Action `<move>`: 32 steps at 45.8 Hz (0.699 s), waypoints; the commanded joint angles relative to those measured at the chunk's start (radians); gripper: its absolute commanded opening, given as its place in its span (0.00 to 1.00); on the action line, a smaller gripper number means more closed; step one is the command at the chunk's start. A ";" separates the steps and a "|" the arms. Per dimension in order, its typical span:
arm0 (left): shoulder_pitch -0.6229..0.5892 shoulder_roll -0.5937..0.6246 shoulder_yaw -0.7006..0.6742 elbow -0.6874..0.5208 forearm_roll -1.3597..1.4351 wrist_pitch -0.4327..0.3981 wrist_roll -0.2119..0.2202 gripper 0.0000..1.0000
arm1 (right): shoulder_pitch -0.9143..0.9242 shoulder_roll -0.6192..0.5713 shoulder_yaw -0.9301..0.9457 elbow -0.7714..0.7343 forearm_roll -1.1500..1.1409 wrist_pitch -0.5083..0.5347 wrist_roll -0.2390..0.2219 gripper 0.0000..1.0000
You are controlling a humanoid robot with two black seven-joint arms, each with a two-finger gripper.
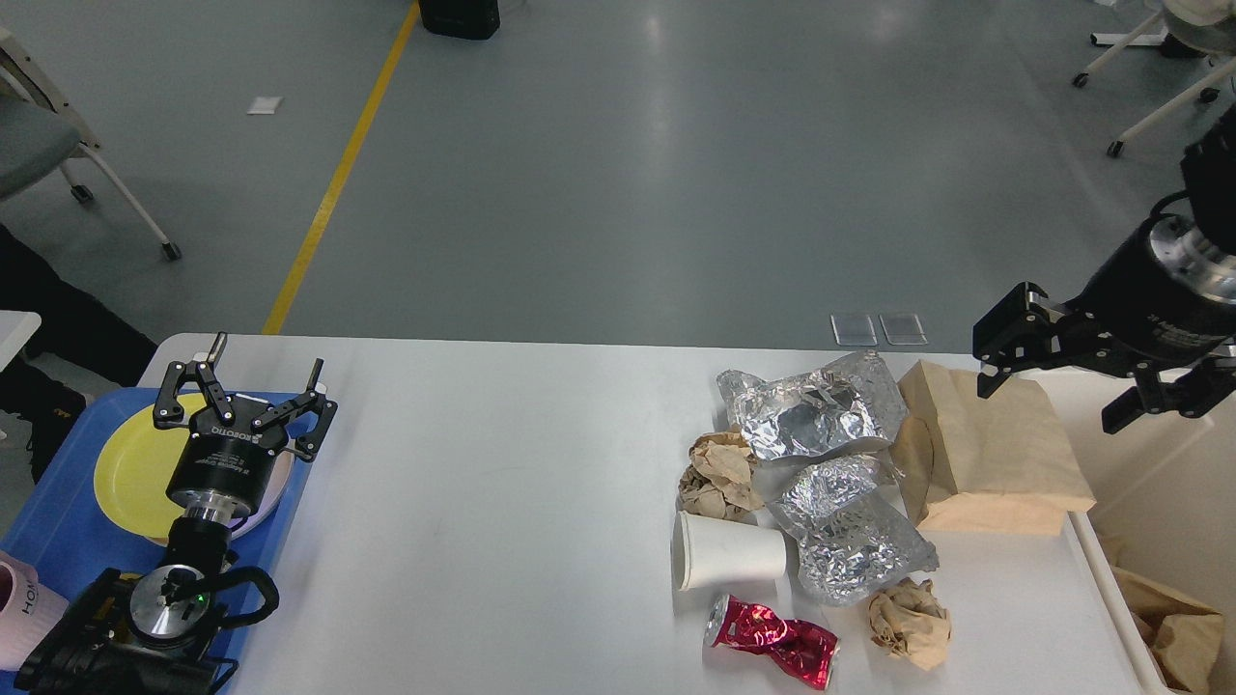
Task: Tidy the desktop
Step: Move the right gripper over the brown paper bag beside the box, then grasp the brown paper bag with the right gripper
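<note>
The white desktop [502, 502] fills the lower view. On its right lie a brown paper bag [995, 454], two crumpled foil wrappers [816, 410] [850, 536], two brown paper balls [719, 473] [908, 623], a tipped white paper cup [729, 552] and a crushed red can [772, 647]. My right gripper [1053, 401] is open and empty, moving high above the bag's far right corner. My left gripper [241, 391] is open and empty over the yellow plate [130, 473].
A blue tray [58, 512] at the left edge holds the plate and a pink cup [24, 608]. A cream bin [1173, 541] with brown paper inside stands off the right edge. Chairs stand on the grey floor beyond.
</note>
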 commanded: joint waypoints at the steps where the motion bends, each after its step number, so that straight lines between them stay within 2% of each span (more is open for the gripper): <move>1: -0.001 0.000 0.000 0.000 0.000 0.000 0.000 0.97 | -0.238 -0.011 0.049 -0.199 0.005 -0.057 0.008 1.00; 6: 0.001 0.000 0.000 0.000 0.000 -0.002 0.000 0.97 | -0.412 0.007 0.117 -0.346 -0.031 -0.092 0.011 1.00; 12: -0.001 0.000 0.000 0.000 0.000 -0.001 0.000 0.97 | -0.576 0.116 0.155 -0.495 -0.153 -0.120 0.019 0.98; 21: -0.001 0.000 -0.002 0.000 0.000 -0.002 0.000 0.97 | -0.745 0.194 0.189 -0.601 -0.362 -0.149 0.091 0.98; 28: -0.001 0.000 0.000 0.000 0.000 -0.002 0.000 0.97 | -0.768 0.246 0.203 -0.627 -0.414 -0.156 0.114 0.98; 32: -0.001 0.000 0.000 0.000 0.000 -0.002 0.000 0.97 | -0.835 0.269 0.203 -0.708 -0.414 -0.232 0.115 0.99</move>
